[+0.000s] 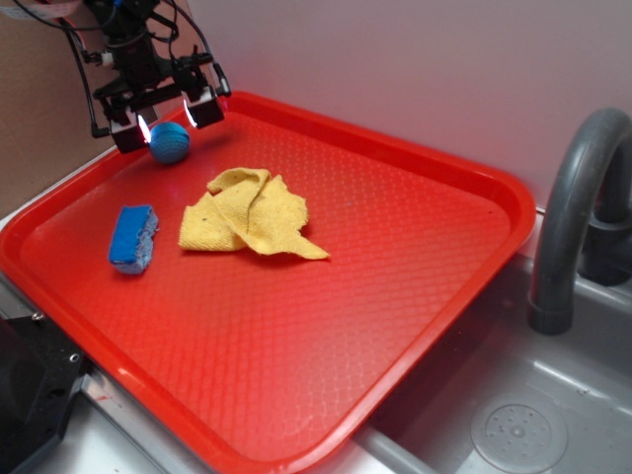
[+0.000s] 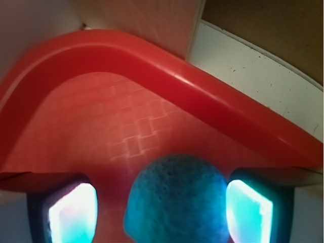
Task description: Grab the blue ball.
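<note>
The blue ball is a small round teal ball with a knitted texture. It rests on the red tray near the tray's far left corner. My gripper is open and hangs right over the ball, one finger on each side. In the wrist view the ball sits between the two lit pads, closer to the right pad, with a gap on the left side. The jaws are not closed on it.
A rectangular blue sponge lies near the tray's left edge. A crumpled yellow cloth lies in the middle left of the tray. A grey faucet and sink drain are at the right. The raised tray rim curves just beyond the ball.
</note>
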